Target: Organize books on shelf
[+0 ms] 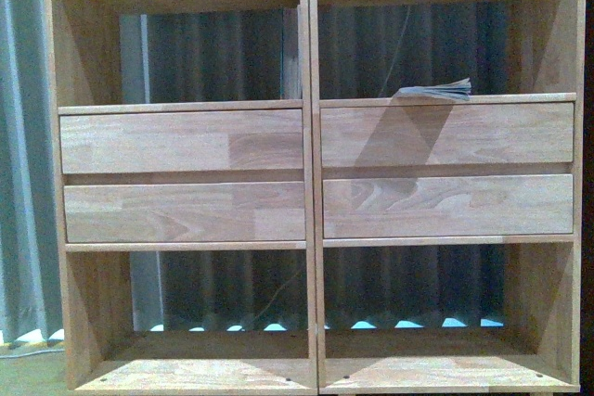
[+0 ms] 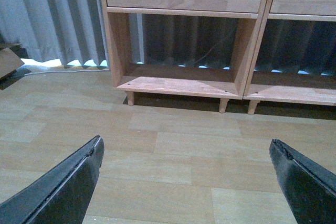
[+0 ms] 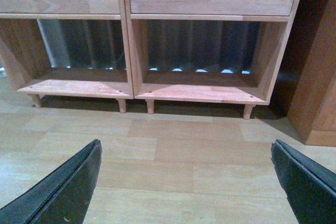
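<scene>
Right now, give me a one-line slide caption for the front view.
Light-wood shelf with four shut drawers; one book lies flat in the upper right compartment.

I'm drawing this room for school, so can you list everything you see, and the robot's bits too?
light-wood shelf unit with open-backed compartments: one, pale wood, two columns, straight ahead on short legs.
plain handleless drawer fronts: four, pale wood, two stacked in each column.
flat-lying book with greyish page edges: one, upper right compartment, at its front edge.
grey pleated curtain: one, behind and left of the shelf.
pale wood-plank floor: one, under everything.
brown wooden furniture piece: one, right of the shelf.
left fingers: two, black, wide apart, empty.
right fingers: two, black, wide apart, empty.
</scene>
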Tool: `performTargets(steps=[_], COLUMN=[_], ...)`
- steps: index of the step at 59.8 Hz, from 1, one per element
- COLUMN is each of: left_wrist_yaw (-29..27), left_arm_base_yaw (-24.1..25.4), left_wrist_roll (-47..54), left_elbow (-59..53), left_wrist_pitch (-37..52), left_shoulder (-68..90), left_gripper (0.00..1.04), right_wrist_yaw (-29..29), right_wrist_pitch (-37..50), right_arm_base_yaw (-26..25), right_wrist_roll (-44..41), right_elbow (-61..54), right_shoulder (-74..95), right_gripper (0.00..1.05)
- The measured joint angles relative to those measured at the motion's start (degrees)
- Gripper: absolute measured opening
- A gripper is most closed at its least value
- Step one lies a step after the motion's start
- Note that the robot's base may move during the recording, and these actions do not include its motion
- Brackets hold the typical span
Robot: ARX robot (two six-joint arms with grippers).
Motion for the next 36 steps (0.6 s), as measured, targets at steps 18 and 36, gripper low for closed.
performTargets(steps=[18,36], left_wrist_yaw=[0.0,0.0], left_arm_base_yaw=[0.0,0.0], left_wrist_roll=[0.0,0.0], left_elbow=[0.0,0.0], left_wrist_pitch=[0.0,0.0], left_shoulder=[0.0,0.0], left_gripper=[0.97,0.97], right_wrist_yaw=[0.0,0.0], right_wrist_pitch=[0.0,0.0], right_arm_base_yaw=[0.0,0.0], right_wrist_roll=[0.0,0.0], right_elbow=[0.0,0.0], right_shoulder=[0.0,0.0], right_gripper=[0.98,0.98])
